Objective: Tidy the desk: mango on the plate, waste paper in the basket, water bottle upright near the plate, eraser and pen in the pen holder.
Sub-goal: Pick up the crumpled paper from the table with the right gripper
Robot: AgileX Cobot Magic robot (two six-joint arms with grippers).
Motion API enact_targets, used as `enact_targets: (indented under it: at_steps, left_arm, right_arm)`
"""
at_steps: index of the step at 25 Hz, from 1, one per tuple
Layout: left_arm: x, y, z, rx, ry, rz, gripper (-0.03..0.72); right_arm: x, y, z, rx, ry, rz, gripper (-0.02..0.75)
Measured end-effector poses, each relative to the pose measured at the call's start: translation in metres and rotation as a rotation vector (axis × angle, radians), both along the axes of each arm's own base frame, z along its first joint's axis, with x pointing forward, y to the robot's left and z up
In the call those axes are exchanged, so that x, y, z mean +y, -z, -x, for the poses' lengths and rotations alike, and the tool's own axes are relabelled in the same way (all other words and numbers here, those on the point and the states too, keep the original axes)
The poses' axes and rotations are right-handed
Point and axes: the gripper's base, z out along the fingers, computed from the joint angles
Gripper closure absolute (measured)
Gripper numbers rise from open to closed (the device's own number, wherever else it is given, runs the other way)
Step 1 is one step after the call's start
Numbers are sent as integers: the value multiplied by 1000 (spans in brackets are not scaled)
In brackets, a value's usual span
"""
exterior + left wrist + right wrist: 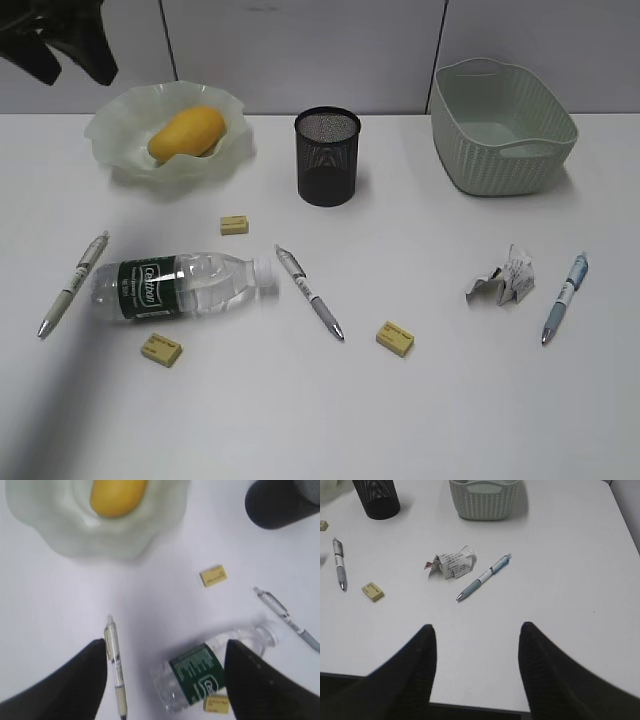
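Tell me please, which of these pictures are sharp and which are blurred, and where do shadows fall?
Exterior view: mostly sharp; the water bottle is slightly smeared near its cap, and a soft shadow crosses the desk at lower left. Left wrist view: blurred overall, the mango and plate soft-edged. Right wrist view: clear; print on the waste paper shows but is unreadable.

Plate (pixel 75 535) blurred, top cut off

The plate (pixel 120 140) looks like shiny green glass. The pen holder (pixel 327 157) is black wire mesh. The water bottle (pixel 190 285) is clear plastic, the waste paper (pixel 503 277) crumpled.
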Motion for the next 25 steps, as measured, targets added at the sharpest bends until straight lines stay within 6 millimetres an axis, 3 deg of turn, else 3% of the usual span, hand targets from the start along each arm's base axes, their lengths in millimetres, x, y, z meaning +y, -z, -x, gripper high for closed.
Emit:
enact_targets:
  at_steps: [8,13,25]
  left_arm:
    - [7,17,72,141,-5,35,143]
    - [14,31,113,128,-28,45,146]
    - [36,47,215,-241,-113,97,163]
  right_arm:
    - [0,0,0,0,0,0,312]
    - [0,0,0,0,0,0,312]
    - [0,0,0,0,0,-1,312]
